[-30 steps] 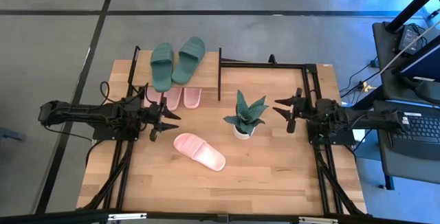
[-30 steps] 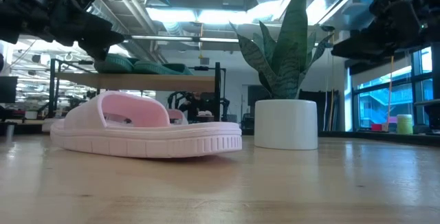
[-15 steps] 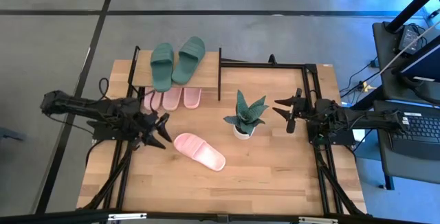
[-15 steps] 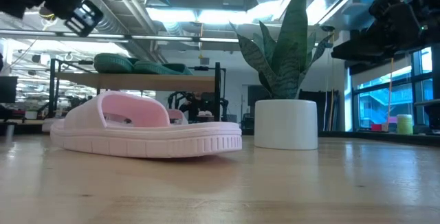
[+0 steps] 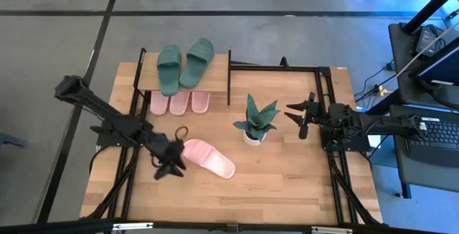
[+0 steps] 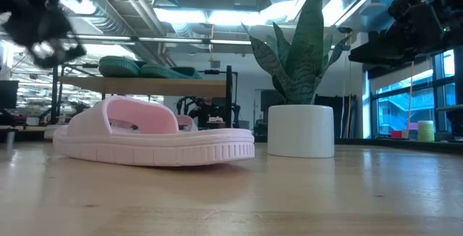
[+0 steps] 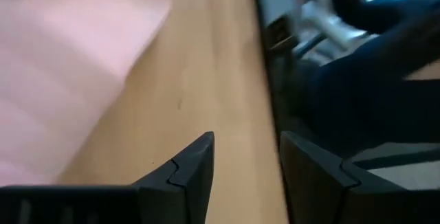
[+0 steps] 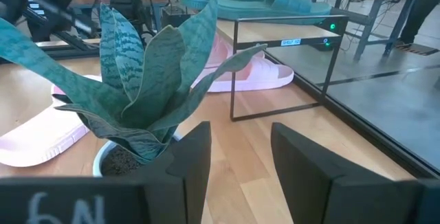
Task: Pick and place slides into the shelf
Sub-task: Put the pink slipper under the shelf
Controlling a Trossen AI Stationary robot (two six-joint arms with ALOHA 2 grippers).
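One pale pink slide [image 5: 208, 158] lies sole-down on the table, in front of the shelf [image 5: 147, 76]. Two dark green slides [image 5: 184, 65] rest on the shelf's top board. Three pink slides [image 5: 179, 103] sit on the level below it. My left gripper [image 5: 172, 166] hovers open at the loose slide's left end. In the left wrist view the slide [image 7: 62, 66] is a pink blur beside the fingers and the gripper [image 7: 247, 148] is over bare wood. My right gripper [image 5: 301, 119] waits open to the right of the plant.
A potted spiky plant [image 5: 254, 121] in a white pot stands mid-table between the loose slide and my right gripper. Black frame rails [image 5: 315, 69] run along the table's far and side edges. Bare wood lies along the near edge.
My left gripper has swung away from the shelf's front toward the table's near edge and a little to the right, rolling as it went. It now sits by the loose pink slide's left end. Its fingers have kept the same gap. The slide has not moved.
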